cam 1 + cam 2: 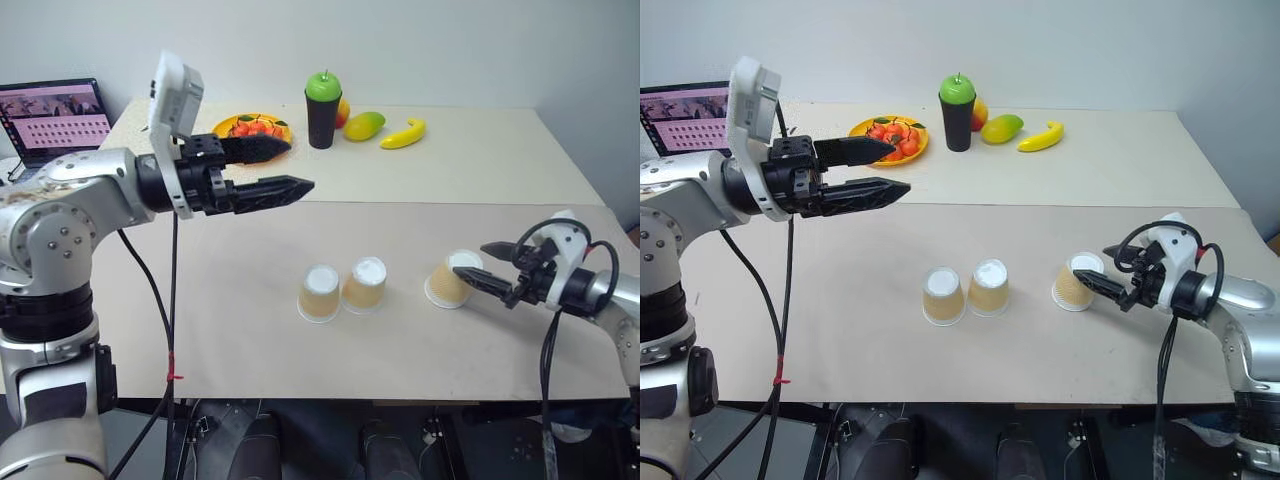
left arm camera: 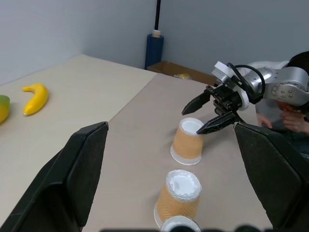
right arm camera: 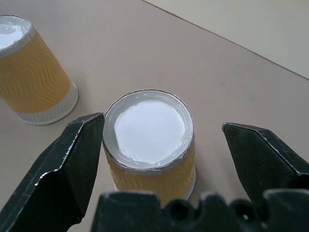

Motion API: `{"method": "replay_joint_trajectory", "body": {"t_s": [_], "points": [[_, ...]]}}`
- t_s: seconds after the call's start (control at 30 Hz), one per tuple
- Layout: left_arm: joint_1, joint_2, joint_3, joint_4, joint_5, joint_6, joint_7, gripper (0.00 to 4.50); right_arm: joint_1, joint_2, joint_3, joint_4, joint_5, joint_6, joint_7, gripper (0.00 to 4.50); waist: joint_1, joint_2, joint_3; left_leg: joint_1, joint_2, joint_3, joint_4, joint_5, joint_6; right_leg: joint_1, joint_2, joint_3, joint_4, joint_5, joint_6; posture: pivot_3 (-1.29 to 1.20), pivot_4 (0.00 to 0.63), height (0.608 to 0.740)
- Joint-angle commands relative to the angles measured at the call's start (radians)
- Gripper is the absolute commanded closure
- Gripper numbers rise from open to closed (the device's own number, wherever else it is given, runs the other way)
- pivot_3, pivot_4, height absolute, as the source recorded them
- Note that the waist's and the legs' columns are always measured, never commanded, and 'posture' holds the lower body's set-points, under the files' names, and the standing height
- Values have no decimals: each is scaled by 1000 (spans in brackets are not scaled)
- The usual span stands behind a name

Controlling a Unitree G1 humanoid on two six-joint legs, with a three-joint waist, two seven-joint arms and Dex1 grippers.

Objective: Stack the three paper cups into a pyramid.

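Nearest the desk's [image 1: 250,330] front edge, two of the three paper cups stand upside down, just beside each other: the left cup [image 1: 319,293] and the middle cup [image 1: 364,285], white bases up. The third cup [image 1: 450,279] stands apart to their right, also inverted. The right pincer [image 1: 487,262] reaches in at that cup's level, fingers spread wide, one on each side of the cup's upper part; in the right wrist view the cup [image 3: 150,145] sits between the two fingers with a clear gap only on the right side, so nothing is gripped. Above the desk and farther back on the left, the left pincer [image 1: 290,168] hangs with fingers spread, holding nothing. At the far side stand a black cup with a green top [image 1: 323,110], a plate of fruit [image 1: 245,128], a mango [image 1: 364,126] and a banana [image 1: 404,134].
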Motion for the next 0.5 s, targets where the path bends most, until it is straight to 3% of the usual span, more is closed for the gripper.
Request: {"method": "replay_joint_trajectory", "body": {"t_s": [0.03, 0.5], "points": [[7, 11, 21, -22, 8, -29, 12, 61, -18, -10, -13, 8, -4, -12, 0, 0, 0, 0, 0, 0, 0, 0, 0, 0, 0, 0, 0, 0, 0, 0, 0, 0, 150, 735], [29, 0, 3, -28, 11, -49, 42, 61, -25, -25, -31, 7, 13, -1, 6, 0, 1, 0, 0, 0, 0, 0, 0, 0, 0, 0, 0, 0, 0, 0, 0, 0, 150, 735]]}}
